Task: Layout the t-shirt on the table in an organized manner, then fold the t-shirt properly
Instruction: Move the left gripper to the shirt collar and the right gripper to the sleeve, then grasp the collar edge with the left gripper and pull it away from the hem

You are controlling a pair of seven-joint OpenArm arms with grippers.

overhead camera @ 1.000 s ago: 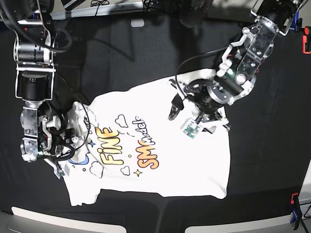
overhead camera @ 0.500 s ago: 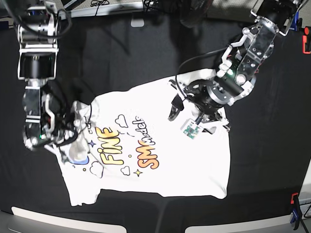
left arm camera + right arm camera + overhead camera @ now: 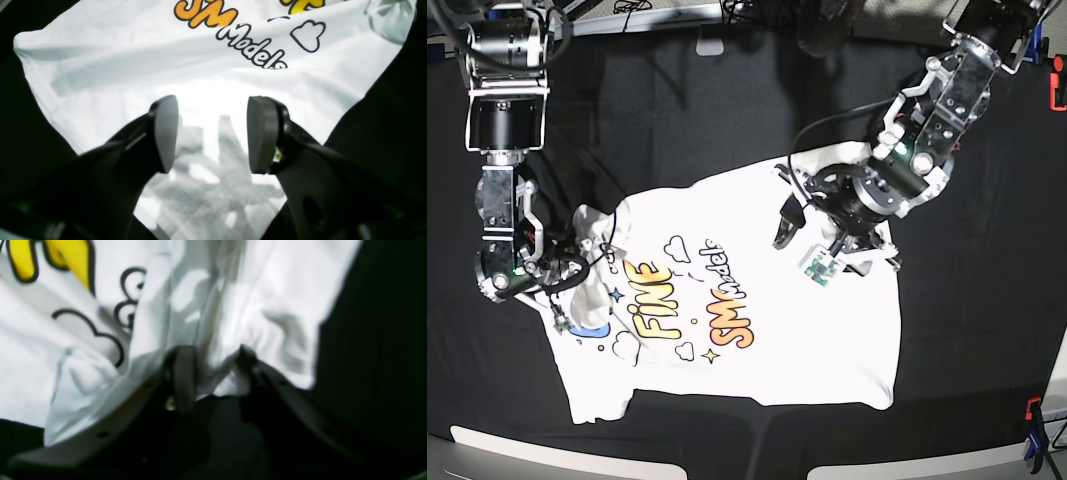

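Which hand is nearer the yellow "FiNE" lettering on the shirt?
Right. The right hand is closing on bunched fabric just beside the lettering; the left hand hovers open over the plain part of the shirt.

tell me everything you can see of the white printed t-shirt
The white short-sleeved cotton t-shirt lies print-up and creased on the black cloth table, showing yellow and orange words, clouds and stars. Its sleeve end is bunched, with the right gripper closing on a fold. The left gripper hovers open over the plain part.

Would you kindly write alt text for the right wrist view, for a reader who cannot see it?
The right gripper has bunched white fabric of the t-shirt between its two dark fingers. Yellow lettering and cloud outlines show at upper left; the black table lies to the right.
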